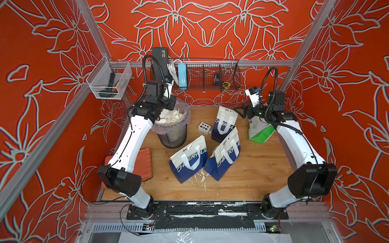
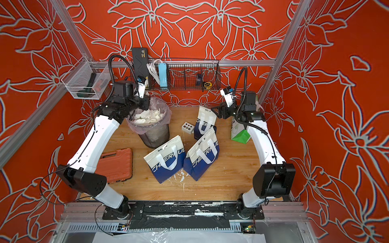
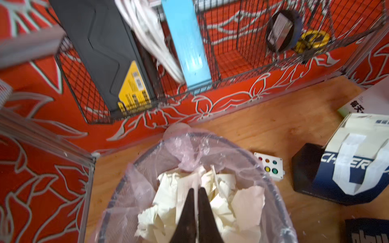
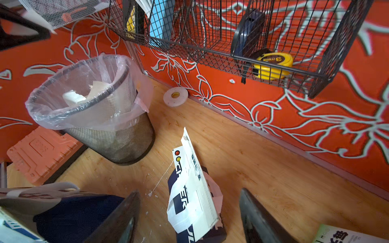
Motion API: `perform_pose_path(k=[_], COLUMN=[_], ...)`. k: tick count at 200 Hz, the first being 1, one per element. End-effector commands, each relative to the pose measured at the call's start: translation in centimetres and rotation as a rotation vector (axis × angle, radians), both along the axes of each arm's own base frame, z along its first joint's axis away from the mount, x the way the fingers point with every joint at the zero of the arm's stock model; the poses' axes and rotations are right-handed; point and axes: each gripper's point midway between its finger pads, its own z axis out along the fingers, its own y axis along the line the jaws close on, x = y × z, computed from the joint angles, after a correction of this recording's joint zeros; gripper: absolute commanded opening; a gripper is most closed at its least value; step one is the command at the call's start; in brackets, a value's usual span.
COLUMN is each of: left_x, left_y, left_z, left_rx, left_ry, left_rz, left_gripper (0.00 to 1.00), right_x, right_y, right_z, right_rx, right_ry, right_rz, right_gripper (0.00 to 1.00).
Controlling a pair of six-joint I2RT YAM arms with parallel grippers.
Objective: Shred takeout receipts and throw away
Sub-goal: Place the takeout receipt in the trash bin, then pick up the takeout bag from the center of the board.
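The left gripper (image 3: pixel 196 190) hangs over the black mesh waste bin (image 1: pixel 172 136) lined with pinkish plastic, jaws all but together, nothing plainly held. Torn white takeout receipts (image 1: pixel 171 116) fill that bin. The right gripper (image 4: pixel 189 191) gapes wide — empty — above a blue-and-white paper bag (image 4: pixel 195 199).
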Motion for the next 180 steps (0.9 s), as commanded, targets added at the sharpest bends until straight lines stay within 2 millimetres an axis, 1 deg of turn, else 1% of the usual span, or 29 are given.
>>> perform_pose_path(k=[1,13,22,26,37,46,59,75,91,105,119,129,141,159,174,180], left_x=[-0.9,-0.8,-0.8,-0.8,-0.6,-0.6,-0.5,-0.6,-0.9,-1.3,-2.0,-2.5,-3.3,-4.8,-6.0,-6.4], left_y=[-0.7,-0.9,-0.8,-0.8,-0.6,-0.5,-0.5,-0.6,-1.0,-1.6,-2.8,-3.9,-5.8,-9.3,-11.9,-12.9], left_z=[-4.2,-5.4,-5.8,-5.9,-6.1,-6.0,-5.6,-4.7,-3.2,-1.3,0.3,1.4,2.4,3.5,4.4,4.7], left_rx=[-0.092,-0.094,-0.096,-0.095,-0.088,-0.081,-0.076,-0.083,-0.094,-0.127,-0.184,-0.24,-0.317,-0.401,-0.454,-0.477], left_ry=[0.174,0.218,0.234,0.241,0.244,0.238,0.22,0.189,0.129,0.062,0.014,-0.012,-0.03,-0.056,-0.068,-0.068], left_rz=[-0.026,-0.033,-0.029,-0.026,-0.013,-0.008,-0.015,-0.023,-0.052,-0.084,-0.147,-0.194,-0.269,-0.383,-0.456,-0.482], left_gripper=[0.16,0.23,0.29,0.34,0.53,0.61,0.65,0.67,0.69,0.72,0.75,0.76,0.77,0.78,0.79,0.79], right_x=[-0.6,-0.8,-0.9,-1.0,-1.2,-1.4,-1.6,-1.7,-1.4,-1.2,-1.0,-0.8,-0.7,-0.9,-1.3,-1.8], right_y=[0.5,0.6,0.7,0.8,1.0,1.2,1.4,1.6,1.0,0.3,-1.2,-2.8,-4.8,-7.8,-10.2,-11.1], right_z=[2.7,3.1,3.3,3.2,3.5,3.7,3.8,3.8,3.7,3.4,2.9,2.3,1.9,1.6,1.2,1.1], right_rx=[0.033,0.037,0.041,0.041,0.043,0.047,0.047,0.044,0.024,-0.008,-0.056,-0.098,-0.138,-0.183,-0.229,-0.238], right_ry=[-0.047,-0.051,-0.055,-0.052,-0.057,-0.061,-0.065,-0.063,-0.064,-0.052,-0.015,0.024,0.065,0.103,0.109,0.108], right_rz=[0.014,0.018,0.022,0.022,0.027,0.032,0.037,0.039,-0.005,-0.049,-0.136,-0.221,-0.313,-0.449,-0.568,-0.606], right_gripper=[0.74,0.74,0.74,0.74,0.75,0.75,0.75,0.75,0.76,0.78,0.79,0.79,0.79,0.78,0.77,0.77])
